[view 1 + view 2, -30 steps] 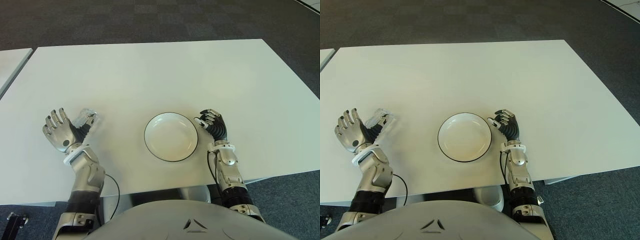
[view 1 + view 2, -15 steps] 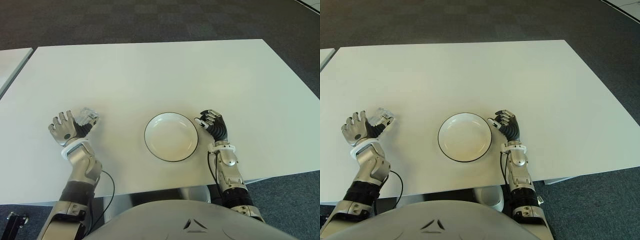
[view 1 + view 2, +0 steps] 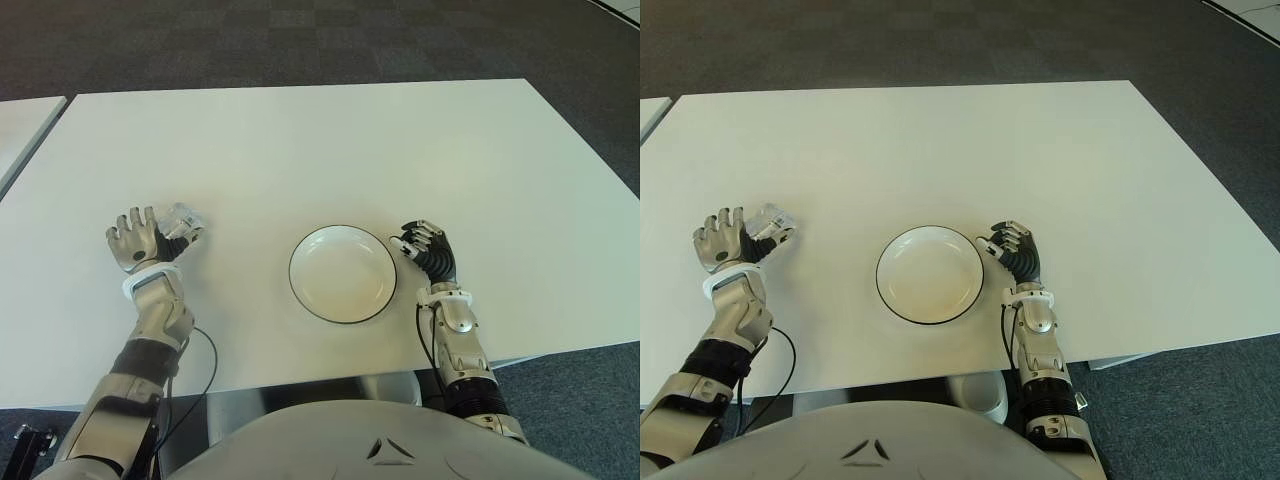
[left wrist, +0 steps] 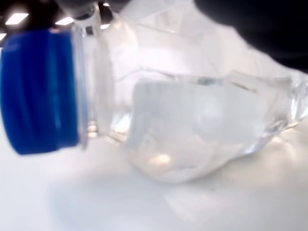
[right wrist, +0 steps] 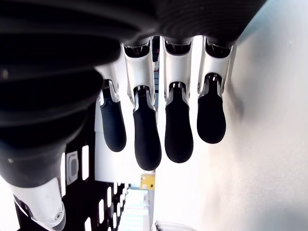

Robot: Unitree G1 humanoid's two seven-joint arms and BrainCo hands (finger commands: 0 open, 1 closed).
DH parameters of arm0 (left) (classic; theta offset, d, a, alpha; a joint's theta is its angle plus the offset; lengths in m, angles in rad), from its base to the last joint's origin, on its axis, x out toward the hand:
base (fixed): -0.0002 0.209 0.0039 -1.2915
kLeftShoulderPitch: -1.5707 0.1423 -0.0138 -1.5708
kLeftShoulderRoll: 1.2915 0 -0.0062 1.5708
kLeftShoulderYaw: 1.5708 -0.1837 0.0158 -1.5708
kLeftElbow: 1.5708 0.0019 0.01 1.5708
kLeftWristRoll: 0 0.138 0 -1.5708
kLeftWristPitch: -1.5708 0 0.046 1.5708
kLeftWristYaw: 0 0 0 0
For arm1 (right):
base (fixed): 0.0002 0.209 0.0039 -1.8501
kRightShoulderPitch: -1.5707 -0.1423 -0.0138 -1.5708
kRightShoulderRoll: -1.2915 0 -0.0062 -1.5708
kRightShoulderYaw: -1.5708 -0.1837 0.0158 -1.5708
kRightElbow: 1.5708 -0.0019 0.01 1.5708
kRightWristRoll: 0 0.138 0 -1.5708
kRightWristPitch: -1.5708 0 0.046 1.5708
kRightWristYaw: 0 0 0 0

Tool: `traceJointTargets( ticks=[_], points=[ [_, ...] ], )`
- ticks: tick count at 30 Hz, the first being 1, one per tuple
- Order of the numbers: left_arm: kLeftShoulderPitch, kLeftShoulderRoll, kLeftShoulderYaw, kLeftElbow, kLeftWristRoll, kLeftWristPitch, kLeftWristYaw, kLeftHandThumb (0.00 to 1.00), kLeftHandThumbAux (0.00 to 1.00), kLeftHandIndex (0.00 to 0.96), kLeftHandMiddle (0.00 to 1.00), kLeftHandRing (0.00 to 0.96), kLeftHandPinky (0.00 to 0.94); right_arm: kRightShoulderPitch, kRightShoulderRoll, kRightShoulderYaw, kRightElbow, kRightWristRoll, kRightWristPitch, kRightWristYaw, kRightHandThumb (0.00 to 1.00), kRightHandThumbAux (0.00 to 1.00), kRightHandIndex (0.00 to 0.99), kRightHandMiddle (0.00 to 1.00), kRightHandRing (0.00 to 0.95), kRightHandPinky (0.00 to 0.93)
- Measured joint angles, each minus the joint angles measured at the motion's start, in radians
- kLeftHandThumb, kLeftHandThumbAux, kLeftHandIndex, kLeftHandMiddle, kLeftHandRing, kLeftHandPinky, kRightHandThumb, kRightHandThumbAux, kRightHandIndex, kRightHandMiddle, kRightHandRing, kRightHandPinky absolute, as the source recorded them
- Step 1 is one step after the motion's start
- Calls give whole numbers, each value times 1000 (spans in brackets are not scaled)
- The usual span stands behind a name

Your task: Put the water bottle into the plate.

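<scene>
A clear water bottle lies on its side on the white table, left of the white plate with a dark rim. The left wrist view shows the bottle close up, with its blue cap and a dark part of the hand over it. My left hand is pressed against the bottle's left side, fingers spread upward and not wrapped round it. Just right of the plate is my right hand, whose relaxed fingers hold nothing. Nothing lies in the plate.
A second white table stands at the far left across a narrow gap. Dark carpet lies beyond the table's far edge. The table's near edge runs beneath both forearms.
My left hand has moved forward and right, up against the bottle, with its fingers still spread. The bottle has shifted slightly away from me. The right hand has not moved.
</scene>
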Motion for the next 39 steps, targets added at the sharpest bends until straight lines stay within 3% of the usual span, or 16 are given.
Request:
traceJointTargets(
  ticks=[11, 17, 32, 35, 39],
  points=[
    [-140, 24, -48, 310, -37, -255, 162, 609, 296, 0, 0, 0, 0, 16, 3, 1, -23, -1, 6, -4, 706, 728, 433, 614, 631, 643],
    [-210, 43, -90, 467, -51, -353, 203, 604, 309, 0, 0, 0, 0, 22, 4, 1, -26, -1, 9, -9, 706, 728, 433, 616, 631, 643],
    [-297, 52, -156, 626, -97, -415, 222, 595, 392, 0, 0, 0, 0, 24, 4, -1, -26, -1, 12, -13, 706, 728, 433, 623, 636, 650],
    [-310, 52, -151, 655, -124, -442, 224, 604, 427, 0, 5, 21, 107, 24, 4, -1, -25, -1, 12, -13, 706, 727, 433, 624, 637, 650],
    [-326, 46, -137, 682, -171, -467, 226, 629, 459, 0, 117, 157, 273, 23, 4, -1, -22, -1, 7, -13, 706, 727, 433, 622, 637, 649]
  ],
)
